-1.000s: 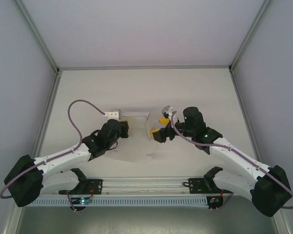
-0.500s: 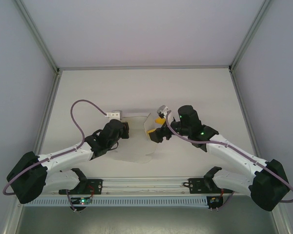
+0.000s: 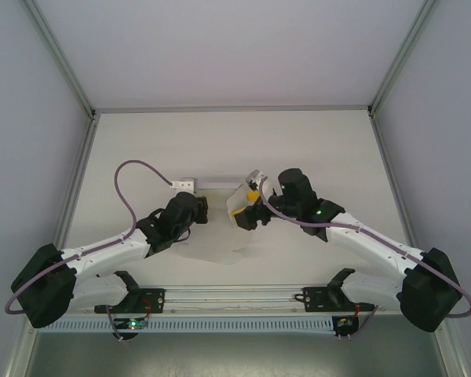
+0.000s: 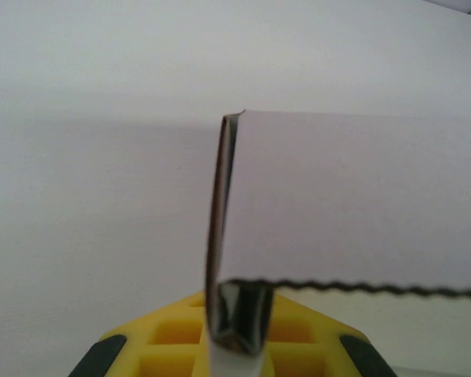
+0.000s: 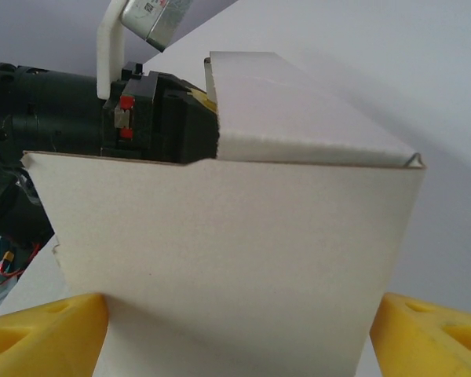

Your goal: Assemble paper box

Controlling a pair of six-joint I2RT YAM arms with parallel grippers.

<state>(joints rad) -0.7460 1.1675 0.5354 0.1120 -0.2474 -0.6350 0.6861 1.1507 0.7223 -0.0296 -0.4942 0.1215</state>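
Top external view is showing the left gripper (image 3: 196, 210) reaching in from the left and clamping onto the left side of the paper box (image 3: 218, 236), a partly folded white paperboard sheet that is lying on the pale table (image 3: 220, 141) between the two arms, just ahead of their bases. In the left wrist view, one upright panel is running edge-on down between the yellow fingers (image 4: 173, 334), which are pinching it, while a second panel with a finely serrated lower edge is spreading off to the right. Further right in the overhead view, a raised flap is standing along the sheet's right side with its long edge running roughly away from the bases, and the right gripper (image 3: 247, 216) is sitting against it. In the right wrist view, the jaws are standing wide apart, with the yellow fingers (image 5: 43, 330) flanking the flap, which is facing the camera broadside; whether they are touching its side edges cannot be told. The flap is lying directly ahead of the right gripper, toward the left arm, so it is probably the right arm, being nearest, that is going to press the flap inward while the left is steadying the box. The paperboard is carrying no print, and the small label on the wrist camera housing (image 5: 145, 16) is too blurred to read.
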